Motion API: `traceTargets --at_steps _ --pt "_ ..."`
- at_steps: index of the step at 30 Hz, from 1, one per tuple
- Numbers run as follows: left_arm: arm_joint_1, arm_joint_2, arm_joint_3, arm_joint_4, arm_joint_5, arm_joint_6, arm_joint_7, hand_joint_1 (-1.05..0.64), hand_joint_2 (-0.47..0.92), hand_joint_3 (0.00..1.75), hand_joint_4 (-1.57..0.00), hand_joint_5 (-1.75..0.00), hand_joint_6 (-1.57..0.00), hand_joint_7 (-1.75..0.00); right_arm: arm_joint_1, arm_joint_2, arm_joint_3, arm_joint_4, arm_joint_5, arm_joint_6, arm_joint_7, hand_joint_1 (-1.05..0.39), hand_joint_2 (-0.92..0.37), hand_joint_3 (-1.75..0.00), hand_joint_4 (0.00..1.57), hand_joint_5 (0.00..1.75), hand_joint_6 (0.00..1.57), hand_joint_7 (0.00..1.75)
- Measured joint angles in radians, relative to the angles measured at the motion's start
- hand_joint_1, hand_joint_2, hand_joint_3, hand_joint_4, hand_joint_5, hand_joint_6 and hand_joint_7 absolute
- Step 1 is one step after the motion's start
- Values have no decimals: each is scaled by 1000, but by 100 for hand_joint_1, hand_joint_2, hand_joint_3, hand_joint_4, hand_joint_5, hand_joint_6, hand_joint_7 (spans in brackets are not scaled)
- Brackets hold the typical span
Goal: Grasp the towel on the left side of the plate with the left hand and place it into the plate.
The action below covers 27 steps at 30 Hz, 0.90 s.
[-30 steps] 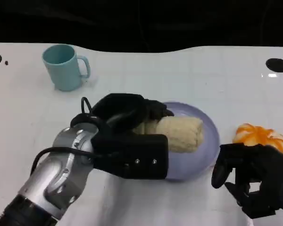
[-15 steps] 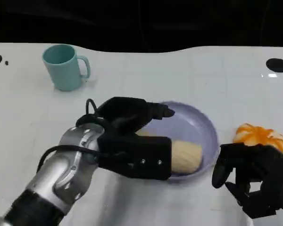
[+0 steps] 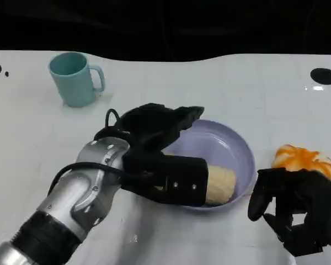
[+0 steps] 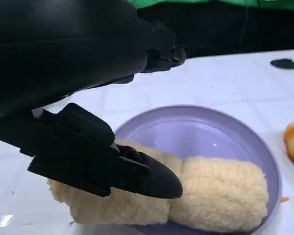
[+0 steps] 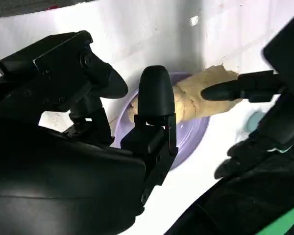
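The beige rolled towel (image 3: 221, 185) lies in the lilac plate (image 3: 231, 144), along its near side. My left hand (image 3: 154, 149) hovers over the plate's left half, its fingers spread and raised clear of the roll. In the left wrist view the towel (image 4: 220, 193) rests on the plate (image 4: 186, 132), its one end over the rim, with the thumb just above it and the other fingers (image 4: 157, 46) lifted well away. My right hand (image 3: 298, 212) hangs right of the plate, holding nothing, fingers loosely bent. The right wrist view shows the towel (image 5: 201, 90) on the plate (image 5: 191, 129).
A teal mug (image 3: 74, 77) stands at the far left of the white table. An orange segmented fruit (image 3: 303, 160) lies right of the plate, just beyond my right hand. A black round mark (image 3: 323, 75) sits at the far right.
The towel went from held up over the plate's middle down to its near side. My left hand's fingers have spread and let go of it. The right hand stayed still.
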Motion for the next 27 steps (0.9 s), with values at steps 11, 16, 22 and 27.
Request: traceTargets --at_steps 11,16,22,27 --pt "171 25 195 -281 -269 8 -59 -37 92 33 -88 -164 -97 -16 0 0 -2 -1 1 2 -1 2 -57 -108 75 175 70 144" --pt "279 35 286 -435 -394 106 -119 -35 92 36 -78 -174 -101 -16 -2 1 -2 -1 2 2 0 3 -57 -109 75 175 70 145" --pt "382 49 369 -545 -548 166 -152 -39 92 36 -77 -175 -104 -18 -5 1 0 -1 2 7 0 3 -56 -109 74 175 70 146" --pt "482 53 459 -658 -728 297 -189 -31 92 45 -73 -175 -103 -21 -9 1 3 -1 2 9 0 2 -57 -109 74 175 70 146"
